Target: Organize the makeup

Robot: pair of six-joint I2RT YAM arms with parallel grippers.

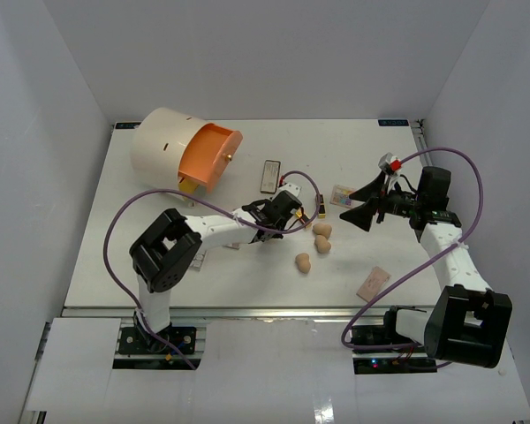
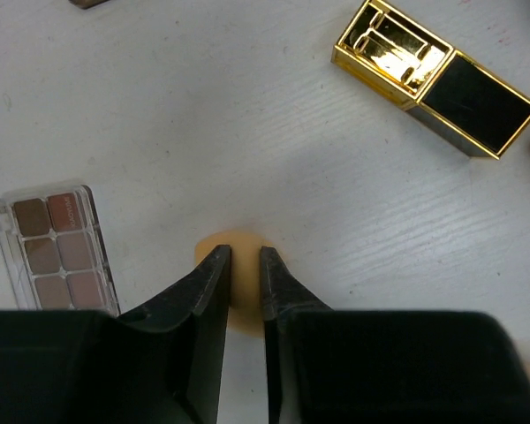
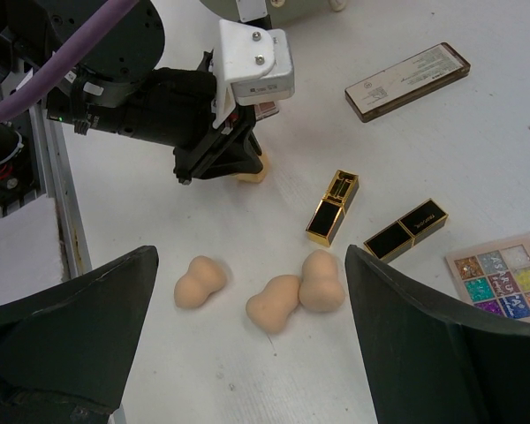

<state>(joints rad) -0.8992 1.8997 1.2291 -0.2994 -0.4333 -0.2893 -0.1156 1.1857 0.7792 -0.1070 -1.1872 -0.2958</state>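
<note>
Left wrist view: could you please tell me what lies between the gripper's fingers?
A tan sponge, flanked by the left gripper; that same view shows it.

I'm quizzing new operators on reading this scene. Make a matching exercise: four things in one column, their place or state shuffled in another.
1 left gripper
2 right gripper
3 orange drawer
4 pinkish palette

A jaws wide apart, holding nothing
B sticking out of the cream cylinder
C pinching a tan sponge
D lying alone towards the table's near edge

Pairs: 1-C, 2-A, 3-B, 4-D
</note>
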